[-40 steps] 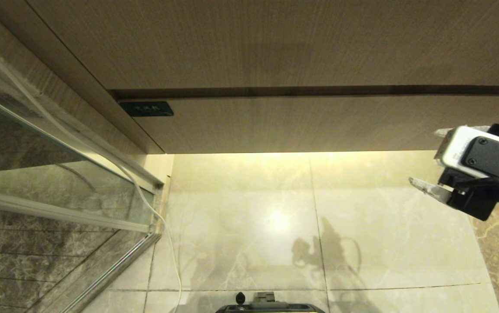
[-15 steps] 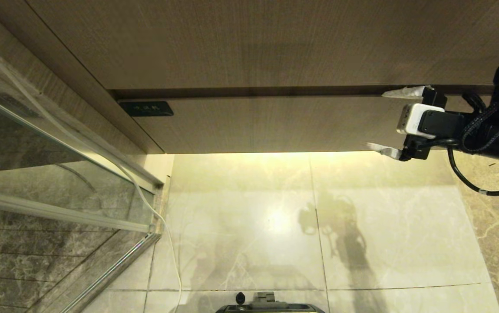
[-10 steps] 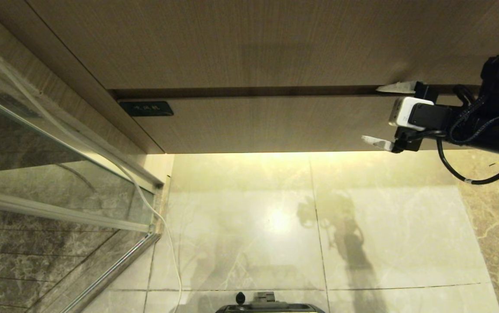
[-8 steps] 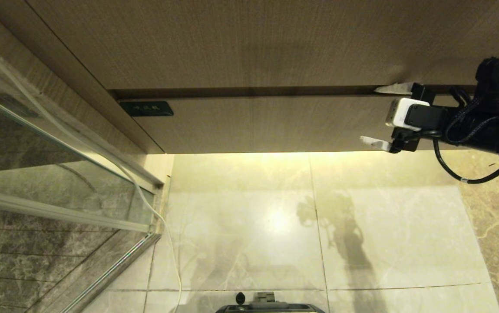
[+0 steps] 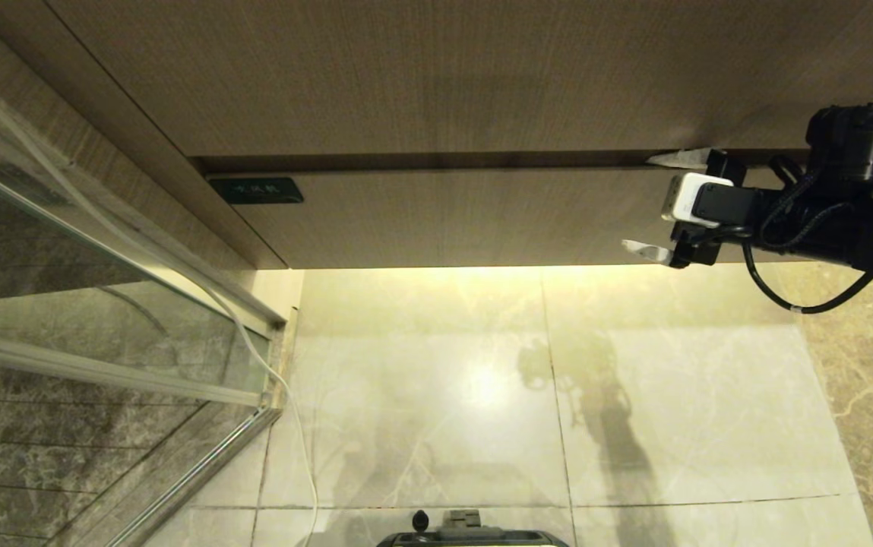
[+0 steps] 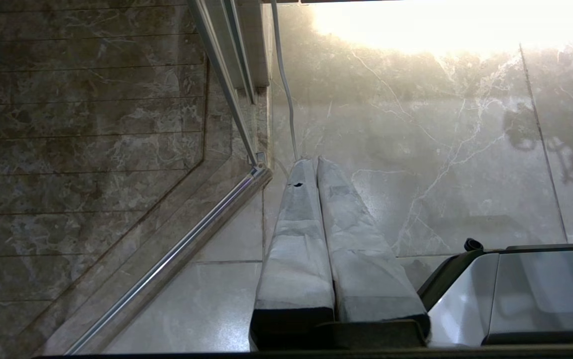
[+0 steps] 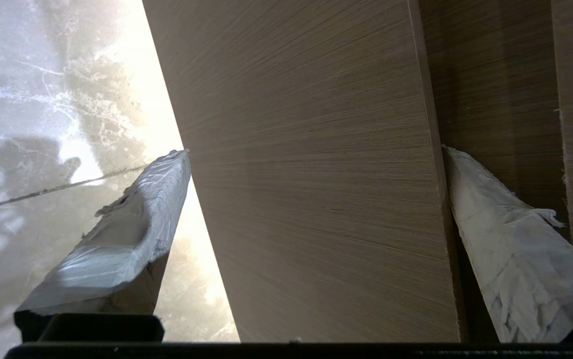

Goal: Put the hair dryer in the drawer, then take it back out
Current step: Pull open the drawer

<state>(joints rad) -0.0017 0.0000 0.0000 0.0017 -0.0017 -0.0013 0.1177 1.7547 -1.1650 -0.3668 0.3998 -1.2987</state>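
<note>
The drawer (image 5: pixel 482 216) front is shut flush, with only a narrow dark gap (image 5: pixel 421 160) along its top edge. The right gripper (image 5: pixel 653 203) straddles that front, one finger at the gap. Below, the marble floor (image 5: pixel 482 395) is open; a glass partition (image 5: pixel 86 304) blocks the left.

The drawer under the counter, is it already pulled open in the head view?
No, the drawer front sits flush and closed, while the open right gripper straddles its right end.
</note>
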